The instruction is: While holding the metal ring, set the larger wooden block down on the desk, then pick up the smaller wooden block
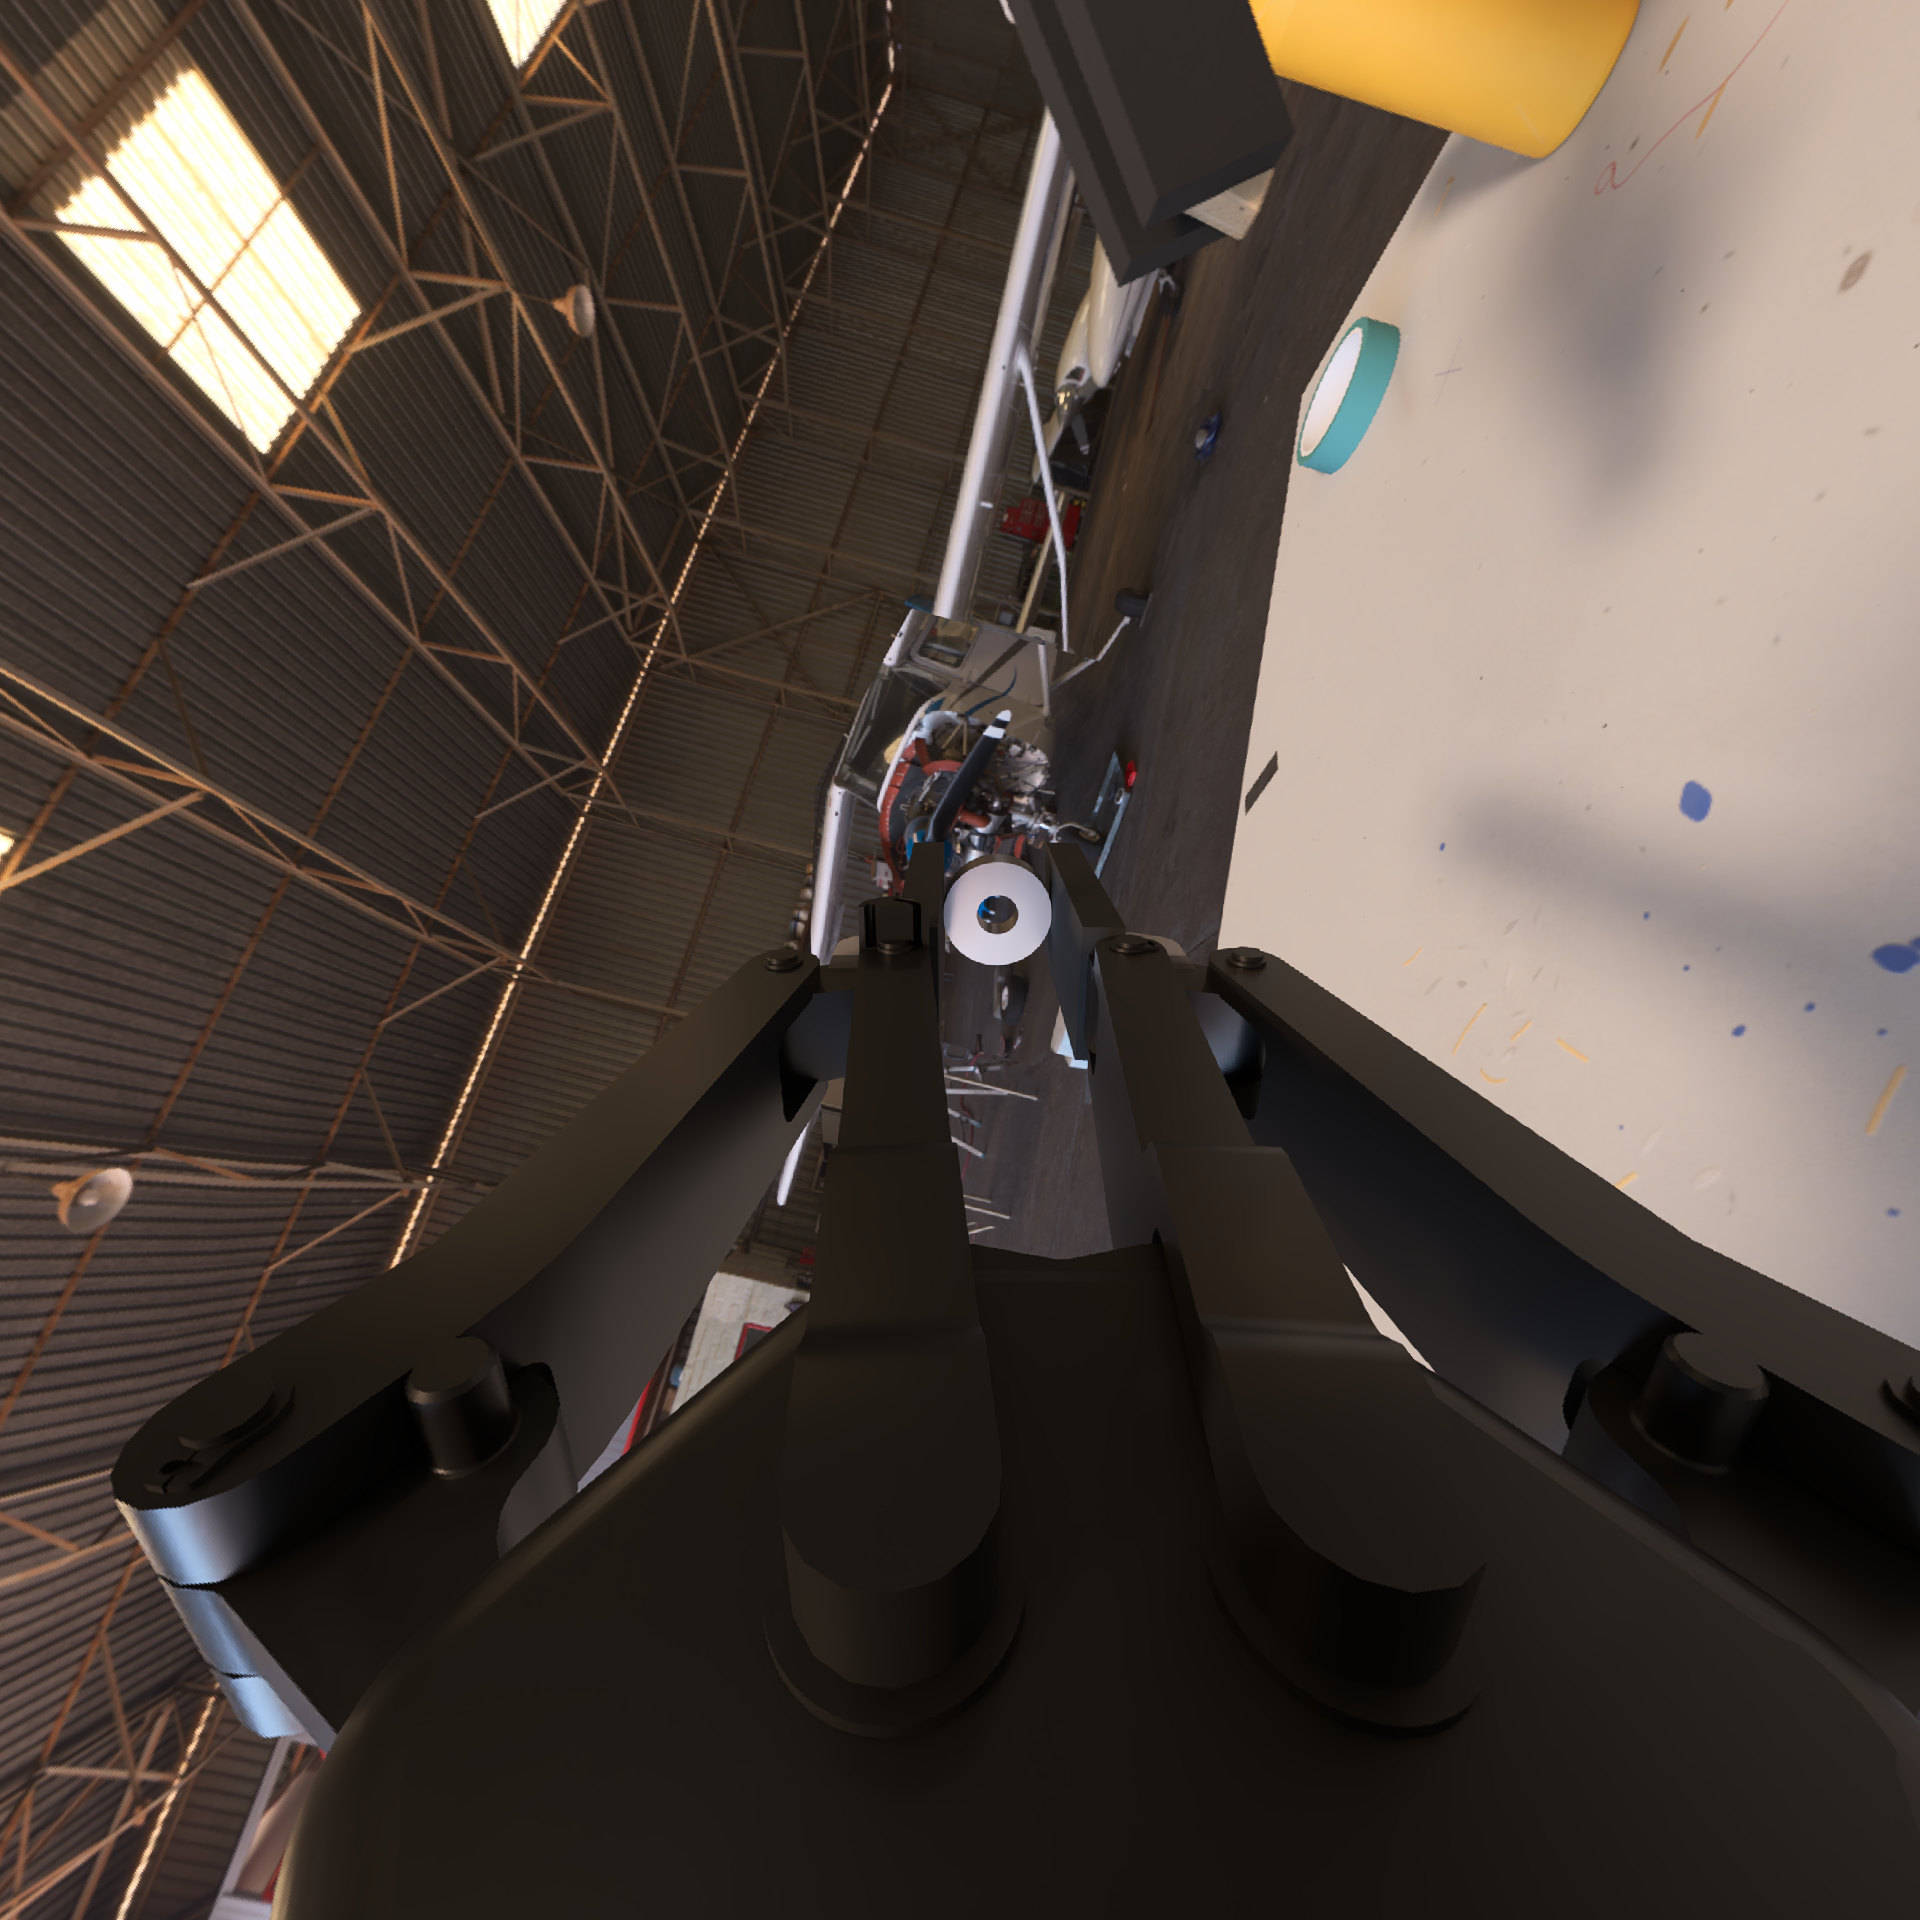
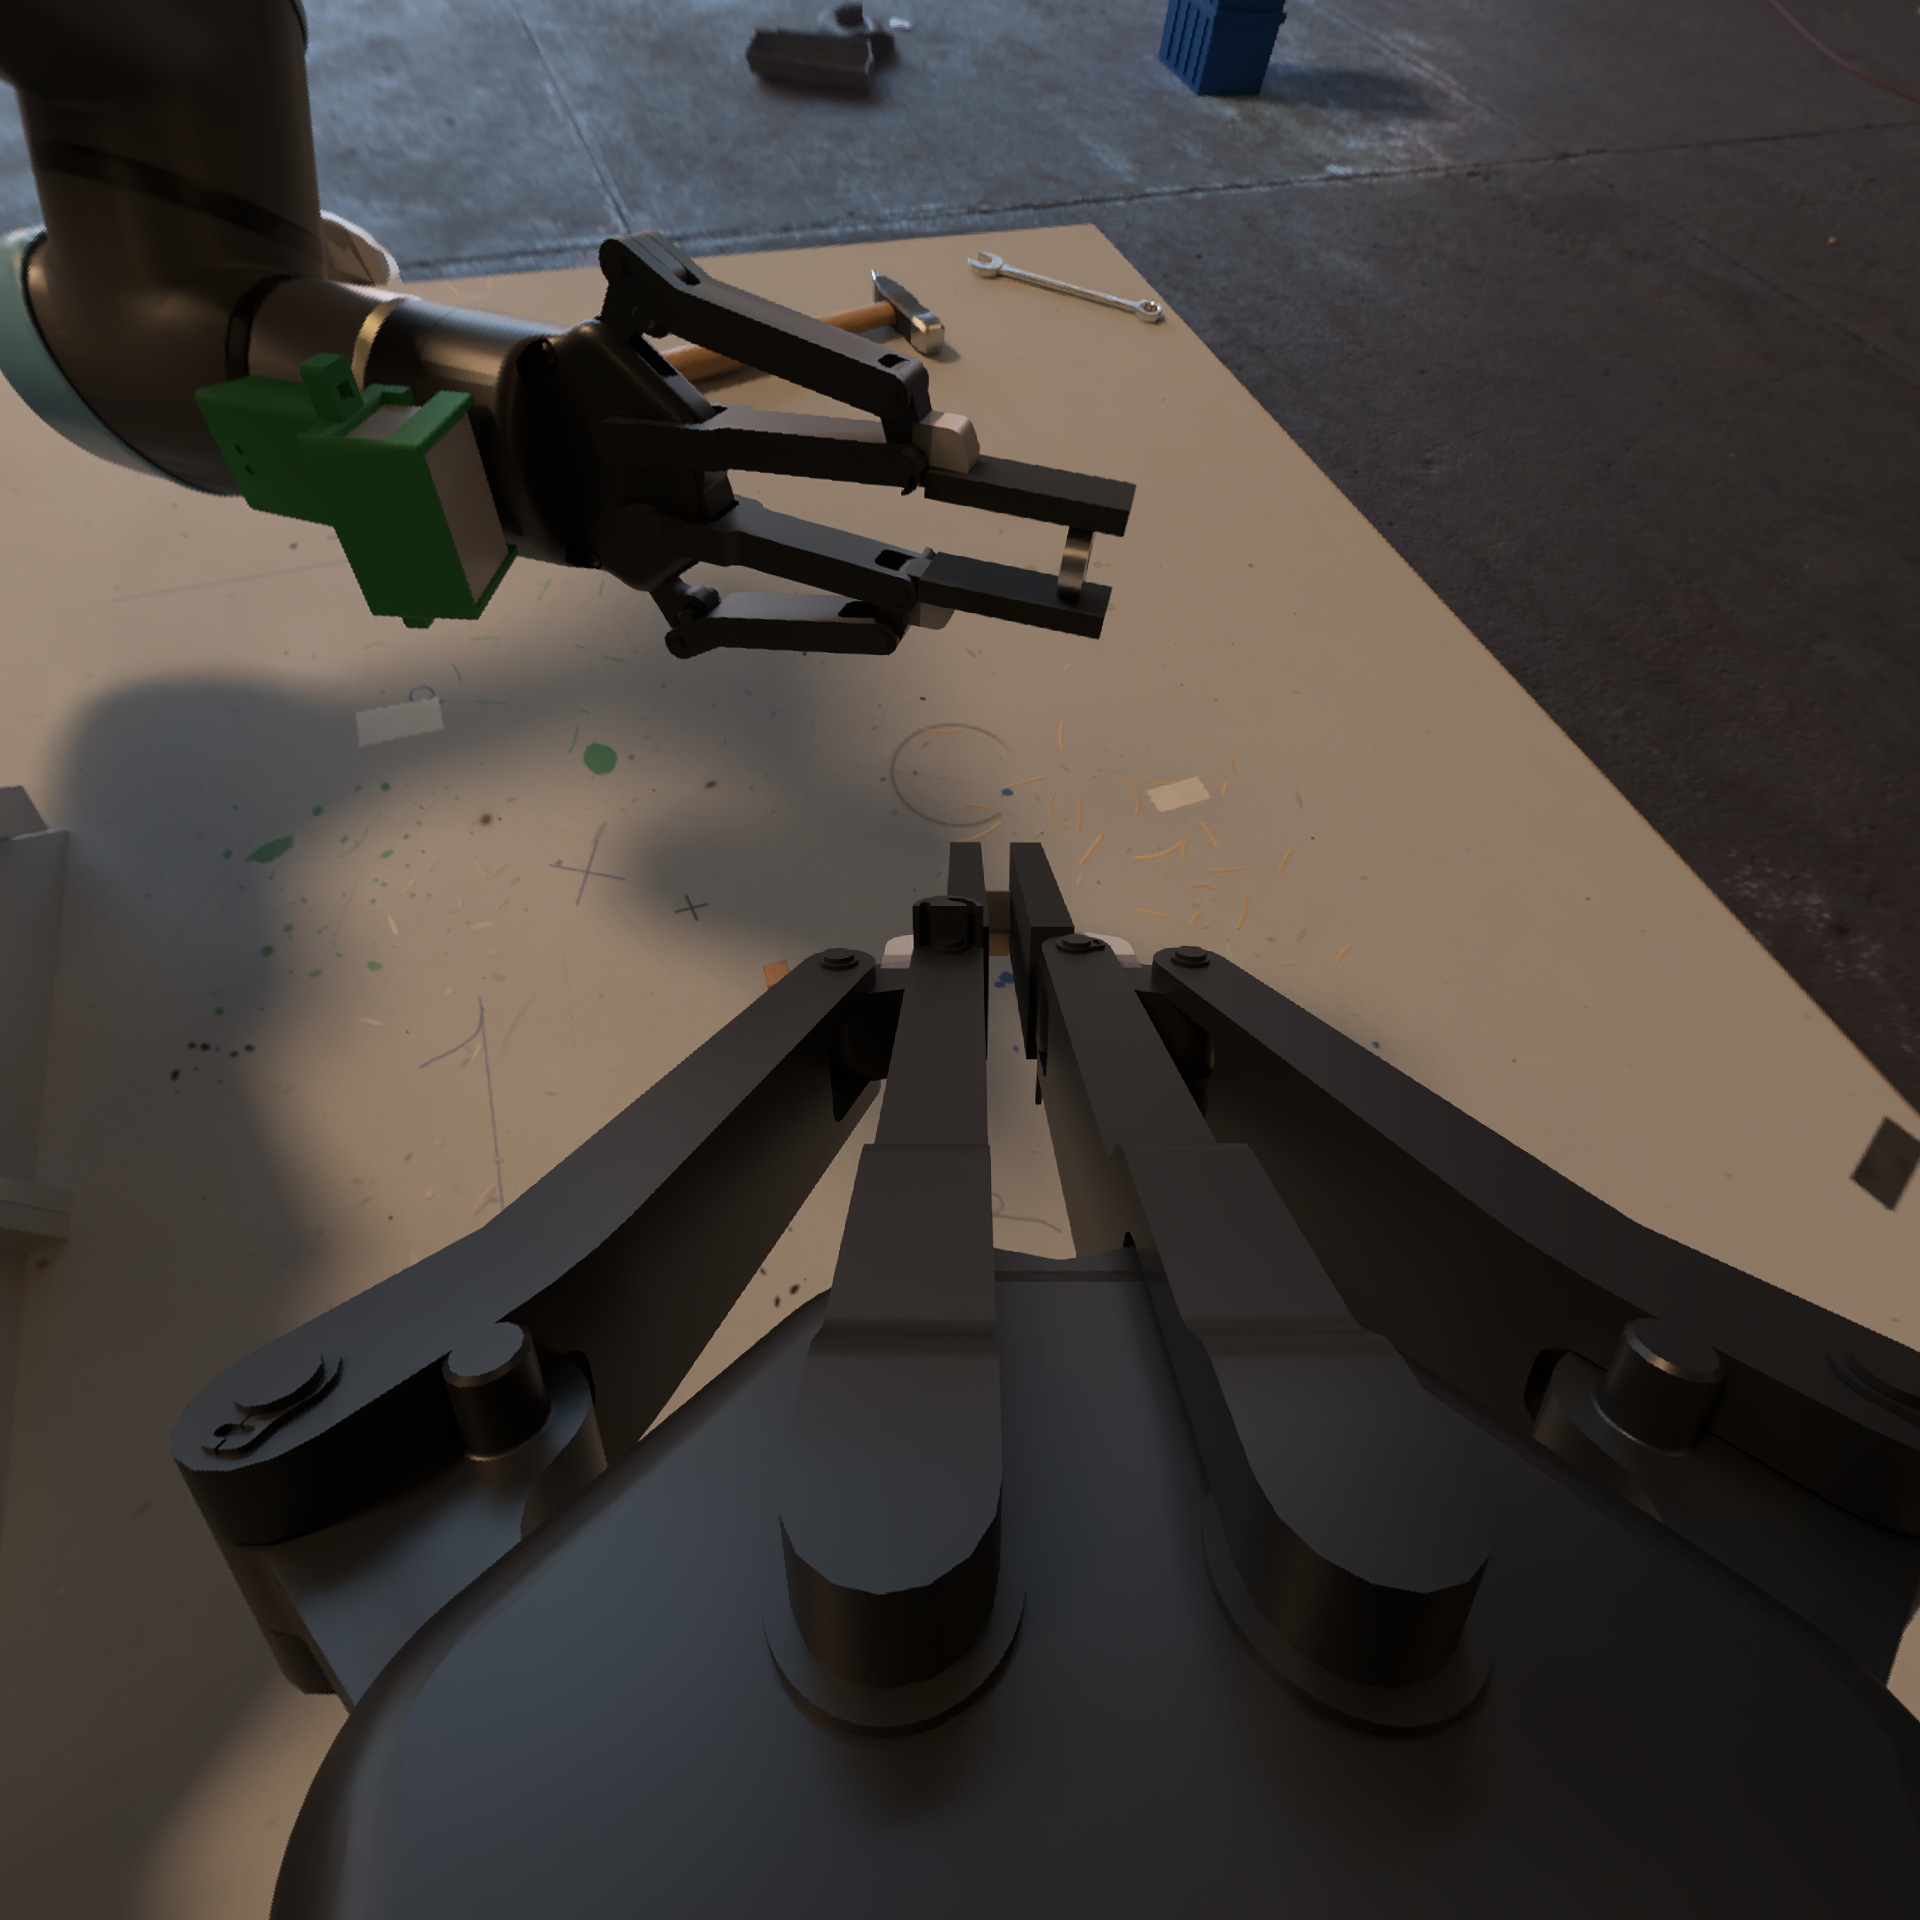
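Observation:
My left gripper is shut on the metal ring, held on edge between the fingertips above the desk. The right wrist view shows that gripper level in the air with the ring near its tips. My right gripper is almost closed on a wooden block, which shows only as a thin tan sliver between the fingers. I cannot tell which block it is. The left wrist view shows a pale block between dark fingers at the top. No other block is in view.
A hammer and a wrench lie at the desk's far edge. A yellow cylinder and a teal tape roll stand on the desk. A blue crate is on the floor beyond.

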Robot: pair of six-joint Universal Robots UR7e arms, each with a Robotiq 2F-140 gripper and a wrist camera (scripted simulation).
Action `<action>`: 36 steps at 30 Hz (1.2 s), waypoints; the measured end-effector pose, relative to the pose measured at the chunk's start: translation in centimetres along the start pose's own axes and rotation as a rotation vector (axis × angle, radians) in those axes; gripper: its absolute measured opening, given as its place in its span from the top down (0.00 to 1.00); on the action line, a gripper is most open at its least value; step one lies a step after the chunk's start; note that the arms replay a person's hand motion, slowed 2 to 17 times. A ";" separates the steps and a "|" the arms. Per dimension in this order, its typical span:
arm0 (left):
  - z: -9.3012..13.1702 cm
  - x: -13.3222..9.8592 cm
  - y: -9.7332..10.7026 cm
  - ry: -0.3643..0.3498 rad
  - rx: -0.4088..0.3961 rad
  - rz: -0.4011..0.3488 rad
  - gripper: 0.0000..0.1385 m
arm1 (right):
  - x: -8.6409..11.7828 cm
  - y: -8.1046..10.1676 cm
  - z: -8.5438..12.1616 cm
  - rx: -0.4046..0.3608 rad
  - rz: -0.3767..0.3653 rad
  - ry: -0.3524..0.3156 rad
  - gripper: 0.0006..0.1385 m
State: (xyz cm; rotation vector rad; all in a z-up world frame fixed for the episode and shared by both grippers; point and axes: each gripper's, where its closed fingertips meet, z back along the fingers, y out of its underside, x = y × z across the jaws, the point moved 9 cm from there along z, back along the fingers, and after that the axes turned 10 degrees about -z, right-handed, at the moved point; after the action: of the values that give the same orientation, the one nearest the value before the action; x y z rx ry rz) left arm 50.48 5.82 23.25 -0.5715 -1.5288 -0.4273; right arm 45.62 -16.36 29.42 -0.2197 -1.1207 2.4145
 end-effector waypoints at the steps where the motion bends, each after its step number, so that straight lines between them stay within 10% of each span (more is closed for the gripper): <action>1: -0.1 -0.1 0.0 0.006 -0.001 0.000 0.81 | 0.0 -0.2 0.1 0.009 0.011 0.008 0.95; 14: -0.7 -1.3 -0.6 0.093 -0.031 -0.004 0.81 | -0.3 -1.2 -0.5 0.128 0.080 0.117 0.95; 36: -0.5 -2.1 -2.2 0.131 -0.146 0.000 0.81 | -1.8 -0.1 -2.1 0.169 0.062 0.079 0.95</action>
State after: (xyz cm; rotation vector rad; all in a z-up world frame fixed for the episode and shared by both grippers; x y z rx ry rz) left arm 49.56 3.56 21.36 -0.6444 -1.3794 -0.5692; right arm 47.90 -15.70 28.07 -0.2948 -0.8819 2.5160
